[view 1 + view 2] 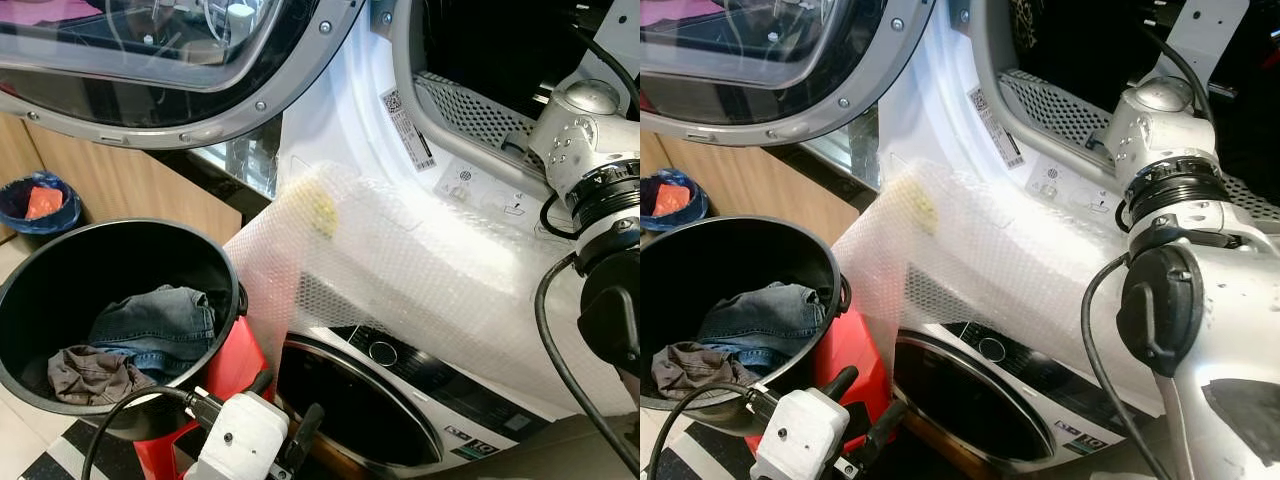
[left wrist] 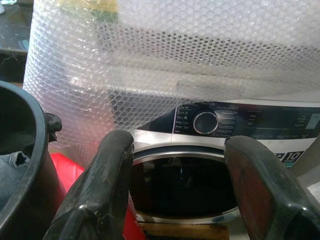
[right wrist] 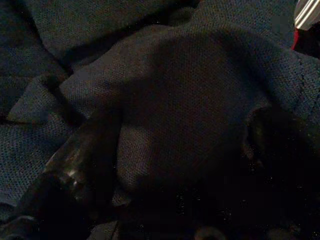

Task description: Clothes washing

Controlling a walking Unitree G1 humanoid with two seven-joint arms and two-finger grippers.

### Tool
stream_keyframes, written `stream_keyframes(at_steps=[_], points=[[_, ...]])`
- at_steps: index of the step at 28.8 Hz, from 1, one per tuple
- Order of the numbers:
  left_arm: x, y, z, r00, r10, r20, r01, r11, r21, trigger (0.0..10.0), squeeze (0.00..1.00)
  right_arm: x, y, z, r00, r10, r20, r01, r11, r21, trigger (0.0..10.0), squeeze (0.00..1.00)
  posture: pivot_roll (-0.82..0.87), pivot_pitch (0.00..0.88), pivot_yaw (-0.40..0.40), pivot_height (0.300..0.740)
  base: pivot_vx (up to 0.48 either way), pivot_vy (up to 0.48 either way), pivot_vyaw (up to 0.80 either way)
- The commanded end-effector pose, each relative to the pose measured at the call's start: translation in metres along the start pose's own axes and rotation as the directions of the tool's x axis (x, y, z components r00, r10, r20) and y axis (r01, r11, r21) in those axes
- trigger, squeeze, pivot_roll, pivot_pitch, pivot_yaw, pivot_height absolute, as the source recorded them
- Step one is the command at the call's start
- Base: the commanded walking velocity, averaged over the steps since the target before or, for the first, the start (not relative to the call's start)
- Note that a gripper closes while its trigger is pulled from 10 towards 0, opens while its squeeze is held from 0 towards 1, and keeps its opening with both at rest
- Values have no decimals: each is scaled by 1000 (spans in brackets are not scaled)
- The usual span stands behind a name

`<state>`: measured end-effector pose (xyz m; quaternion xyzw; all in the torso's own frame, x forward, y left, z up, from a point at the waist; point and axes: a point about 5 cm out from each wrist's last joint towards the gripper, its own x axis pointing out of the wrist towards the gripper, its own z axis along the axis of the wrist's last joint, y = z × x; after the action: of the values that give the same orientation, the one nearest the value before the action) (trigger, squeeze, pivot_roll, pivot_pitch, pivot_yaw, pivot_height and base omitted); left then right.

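Reaching deep into the upper drum, my right pincer (image 3: 170,165) sits against a dark blue knitted garment (image 3: 190,80); the cloth bunches between and around my two black fingers (image 3: 75,160), which look spread with fabric pressed into the gap, but it is too dark for me to tell whether they have closed on it. From my head I see my right arm (image 1: 1170,200) bent over the sill and running into the open machine.

My left pincer (image 2: 175,200) hangs low in front of me, fingers well apart and holding nothing, pointed at the round door of the lower washer (image 2: 185,185) and its control dial (image 2: 205,122).

Just beside that arm, on my left, stands the black laundry bucket (image 1: 60,270) on a red stand (image 1: 235,375). Inside lie a pair of blue jeans (image 1: 155,325) and a grey-brown garment (image 1: 90,375) touching them.

Farther off, a sheet of bubble wrap (image 1: 420,270) drapes over the white front between the two machines. Above it gapes the upper drum opening (image 1: 480,110), and its big round door (image 1: 150,70) swings out over the bucket.

I judge the step in hand is handling the blue garment inside the upper drum, whether loading or fetching I cannot say. Next I need a firm pinch on a fold of cloth, or a clean let-go, then to draw my arm back over the sill without snagging the bubble wrap.
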<state>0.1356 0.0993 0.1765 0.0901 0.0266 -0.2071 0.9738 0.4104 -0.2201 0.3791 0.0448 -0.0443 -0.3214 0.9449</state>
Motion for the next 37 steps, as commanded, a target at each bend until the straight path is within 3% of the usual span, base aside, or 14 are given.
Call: stream_keyframes(at_steps=[1, 10, 11, 12, 14, 23, 27, 33, 37], points=[[-3, -3, 2, 1000, -13, -2, 13, 1000, -17, 10000, 0, 8, -17, -8, 997, -64, -38, 64, 998, 1, 10000, 0, 213, 231, -248, 740, 0, 0, 0], [-2, -3, 3, 1000, -14, -1, 14, 1000, -14, 10000, 0, 9, -20, -5, 996, -82, -31, 82, 997, 12, 10000, 0, 212, 223, -243, 740, 0, 0, 0], [13, 5, 5, 998, -46, 39, 45, 999, 30, 10000, 0, 13, -28, 11, 994, 75, 78, -76, 997, 6, 10000, 0, 135, 53, -141, 740, 0, 0, 0], [24, 11, 7, 995, -68, 68, 64, 996, 62, 10000, 0, 11, -32, 22, 967, 205, 153, -203, 979, -31, 10000, 0, 135, 53, -141, 740, 0, 0, 0], [36, 20, 11, 991, -94, 100, 84, 992, 99, 10000, 0, 5, -31, 29, 918, 342, 204, -331, 940, -85, 10000, 0, 134, 43, -134, 740, 0, 0, 0], [38, 22, 12, 990, -100, 103, 89, 990, 107, 10000, 0, 4, -36, 27, 915, 338, 219, -330, 941, -72, 10000, 0, 141, 34, -130, 740, 0, 0, 0], [39, 25, 12, 989, -109, 103, 97, 989, 113, 10000, 0, -1, -44, 25, 894, 383, 234, -361, 923, -131, 10000, 0, 145, 33, -129, 740, 0, 0, 0], [39, 27, 12, 989, -107, 106, 95, 989, 114, 10000, 0, -13, -59, 19, 823, 475, 311, -460, 879, -125, 10000, 0, 147, 23, -125, 740, 0, 0, 0], [43, 27, 12, 987, -117, 111, 104, 988, 117, 10000, 0, -34, -61, 3, 747, 575, 332, -585, 807, -80, 10000, 0, 136, 12, -113, 740, 0, 0, 0]])
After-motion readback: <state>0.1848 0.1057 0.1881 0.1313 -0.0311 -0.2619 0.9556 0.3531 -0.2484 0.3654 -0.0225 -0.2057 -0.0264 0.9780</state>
